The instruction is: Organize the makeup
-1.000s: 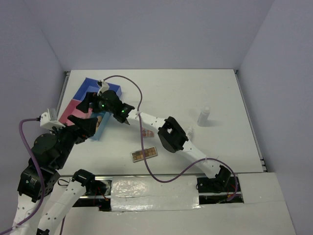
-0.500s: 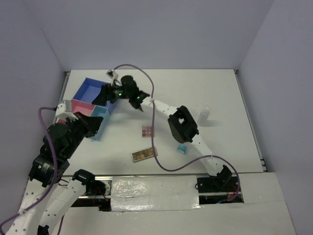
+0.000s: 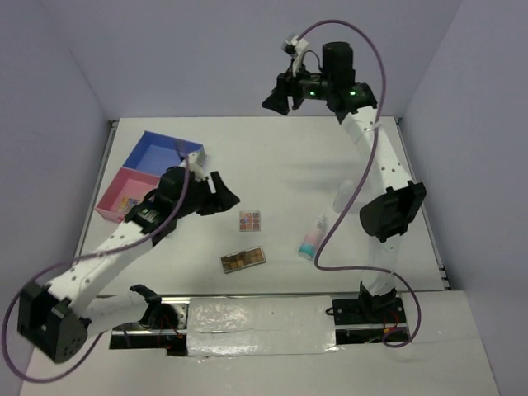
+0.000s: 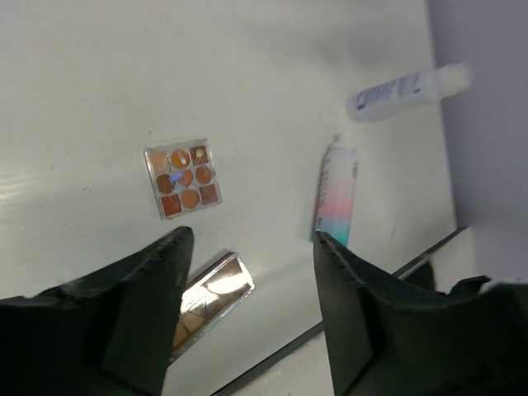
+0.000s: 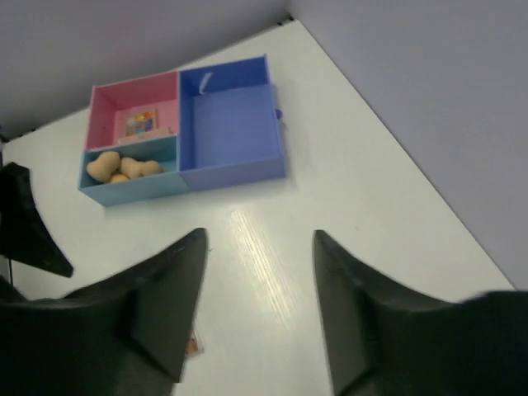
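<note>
Bottle (image 4: 398, 91) blurred, long palette (image 4: 212, 290) partly behind left tool (image 4: 249, 244)

Eyeshadow palettes: three. A square palette (image 4: 183, 177) and a long palette (image 4: 214, 290) lie on the tabletop (image 4: 247, 66), and a small palette (image 5: 142, 124) sits in the pink compartment.
Tube (image 4: 337, 194): one, white-pink-teal.
White bottle (image 4: 404, 87): one.
Peach sponges (image 5: 103, 165): bunched in the teal compartment. Looks like three, but the exact split is hard to tell.
Tray (image 5: 231, 124): one, with three compartments (blue, pink, teal).
Arms: two, the left arm (image 3: 124, 239) and the right arm (image 3: 381, 161).
</note>
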